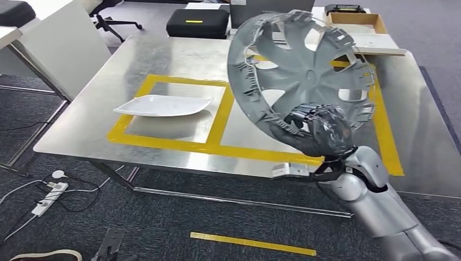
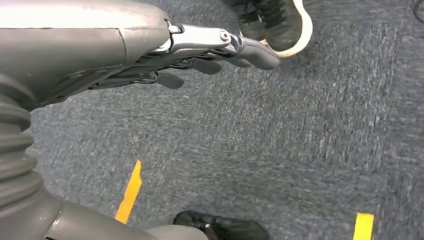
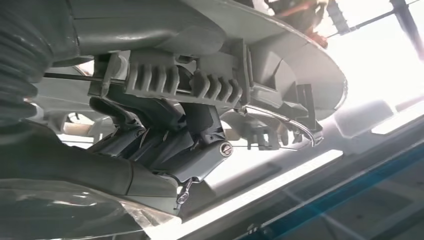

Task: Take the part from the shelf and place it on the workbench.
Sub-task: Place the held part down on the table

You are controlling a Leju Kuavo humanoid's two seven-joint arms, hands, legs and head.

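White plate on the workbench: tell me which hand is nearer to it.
Right. The right hand grips the grey wheel cover over the workbench, beside the white plate. The left hand hangs low over the carpet.

The right arm point(image 1: 380, 206) rose from the lower right of the head view, silver and bent at the wrist, ending in the right hand point(image 1: 318, 132) right of the frame's centre. Its dark fingers point(image 1: 304, 117) were curled closed around the lower rim of the grey part point(image 1: 299, 65), which it held up on edge. In the left wrist view, the left hand point(image 2: 210, 47) hung in the upper part of the frame, its fingers point(image 2: 250, 50) extended, apart and holding nothing.
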